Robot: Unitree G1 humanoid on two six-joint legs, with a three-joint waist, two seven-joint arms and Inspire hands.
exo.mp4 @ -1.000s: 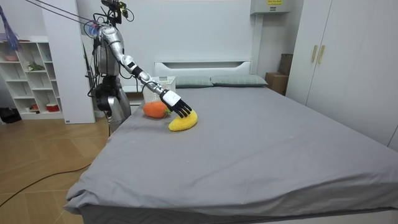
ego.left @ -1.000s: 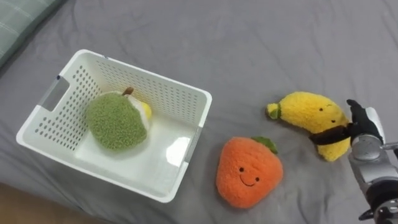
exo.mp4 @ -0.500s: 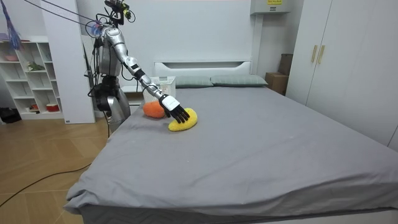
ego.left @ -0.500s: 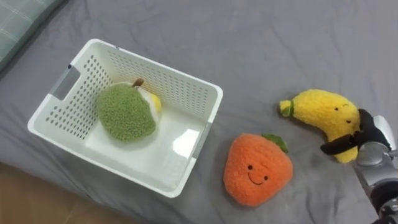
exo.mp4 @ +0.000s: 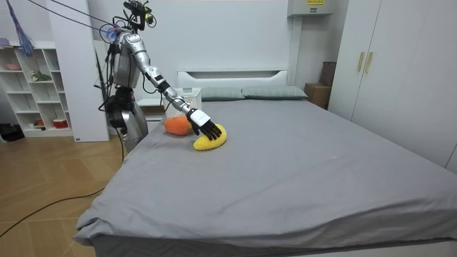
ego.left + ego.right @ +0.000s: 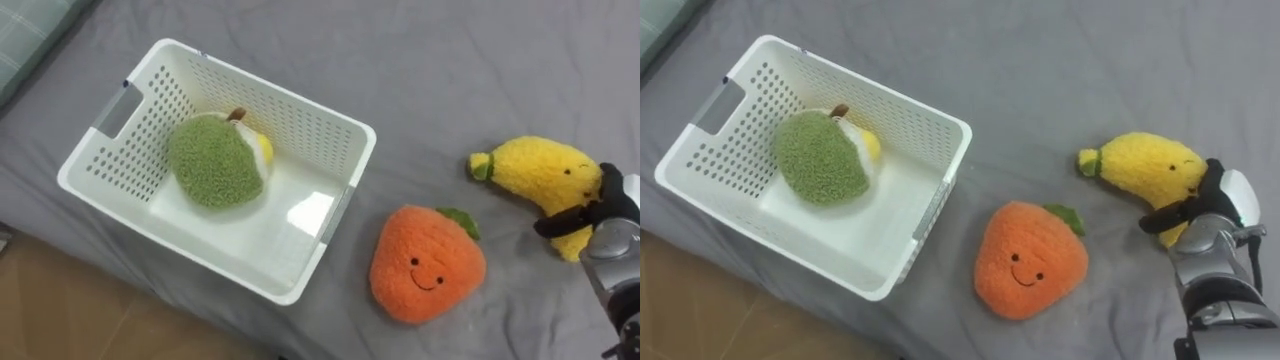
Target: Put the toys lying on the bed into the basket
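The plush banana (image 6: pixel 535 170) lies on the grey bed (image 6: pixel 480 60), well to the right of the basket, with its green-tipped stem pointing towards the basket. Your right hand (image 6: pixel 612 205) is at its lower end alone: a dark finger is curled across the front of that end and the rest of the hand sits behind it, so I read this as an open hand placed around the toy, not yet a grip.

That is the first risk. Lift from one end and the long, soft body will likely droop and swing, and it could slide out of the fingers before you reach the basket.

Just beside the banana, between it and the basket, sits the orange plush fruit (image 6: pixel 425 265), face up. Carry low and the hanging banana may drag across it or push it along the sheet.

The white perforated basket (image 6: pixel 365 138) already holds a green plush fruit (image 6: pixel 215 165) at its far side, leaving room nearer you. Its near corner stands close to the bed's edge, with floor showing below. A clumsy drop onto the rim could tip or shove it off.
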